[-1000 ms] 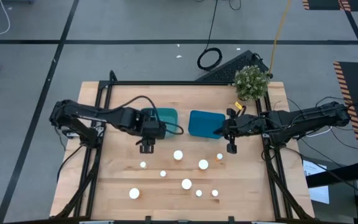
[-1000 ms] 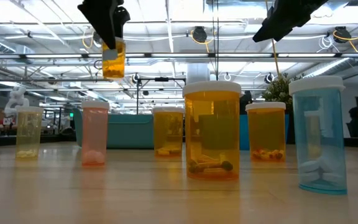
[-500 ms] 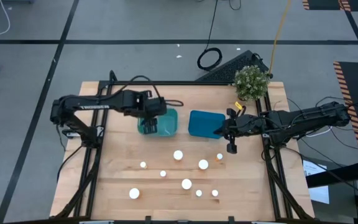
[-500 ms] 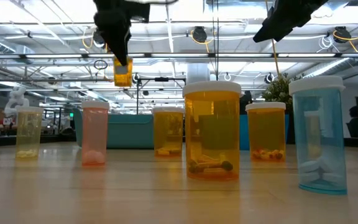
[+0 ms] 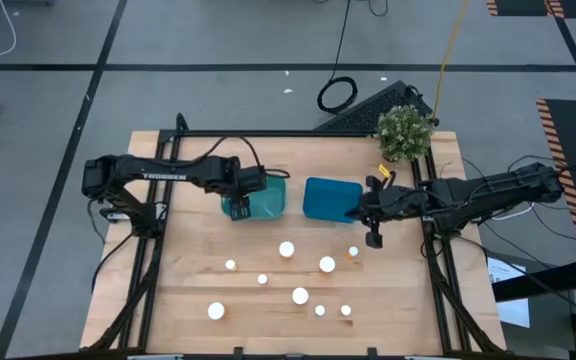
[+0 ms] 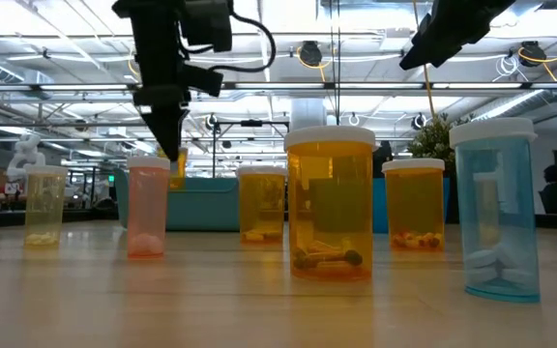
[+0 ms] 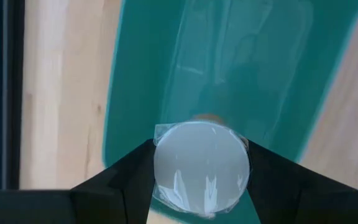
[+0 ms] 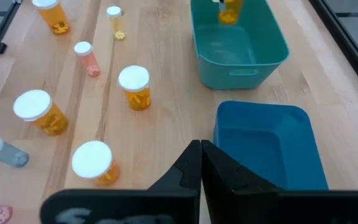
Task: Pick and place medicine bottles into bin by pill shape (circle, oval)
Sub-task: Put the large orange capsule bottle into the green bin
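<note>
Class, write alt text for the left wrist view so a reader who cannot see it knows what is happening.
The left gripper holds a white-capped medicine bottle between its two dark fingers, directly above the open teal bin. Light wooden table shows on both sides of the bin.

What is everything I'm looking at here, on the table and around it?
Medicine bottles on table: nine, white caps; amber, pink, yellow or blue bodies; scattered on the front half.
Held bottle: one, amber, white cap, over the teal bin.
Teal bin: one, back centre-left.
Blue bin: one, beside the teal one.
Wooden table: one, light wood.
Potted plant: one, green, back right corner.
Left gripper: part open, around the held bottle.
Right gripper: shut, empty, by the blue bin.
</note>
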